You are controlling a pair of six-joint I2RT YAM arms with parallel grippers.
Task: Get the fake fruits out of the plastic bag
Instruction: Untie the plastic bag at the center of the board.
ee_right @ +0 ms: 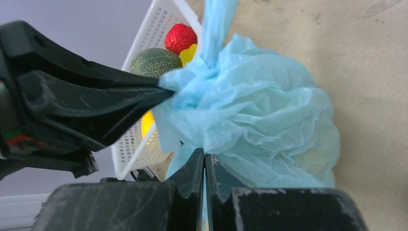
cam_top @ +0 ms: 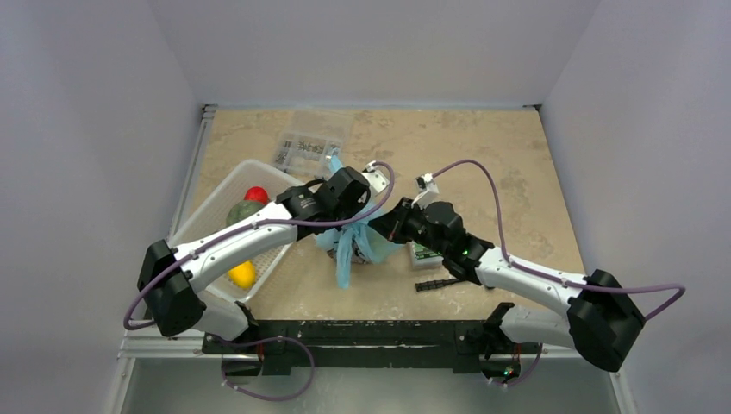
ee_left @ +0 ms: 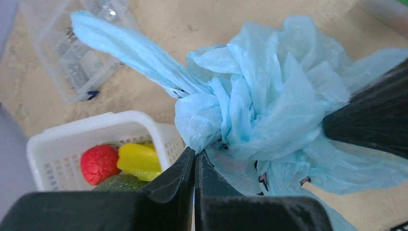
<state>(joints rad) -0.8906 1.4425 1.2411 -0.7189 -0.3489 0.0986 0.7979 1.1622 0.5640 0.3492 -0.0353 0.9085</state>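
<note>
Now, at centre frame, my left gripper (ee_left: 195, 153) and right gripper (ee_right: 204, 158) each clench the bunched plastic bag (cam_top: 352, 247) from opposite sides, fake fruits (cam_top: 256, 194) lying in the white basket (cam_top: 217, 197) at left.

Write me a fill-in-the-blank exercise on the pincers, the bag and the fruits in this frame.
1. The left pincer and right pincer are both ___ on the plastic bag.
2. The bag's colour is light ___.
3. In the white basket, the crinkled fruit beside the yellow fruit is ___.
Missing words: shut; blue; red.
</note>
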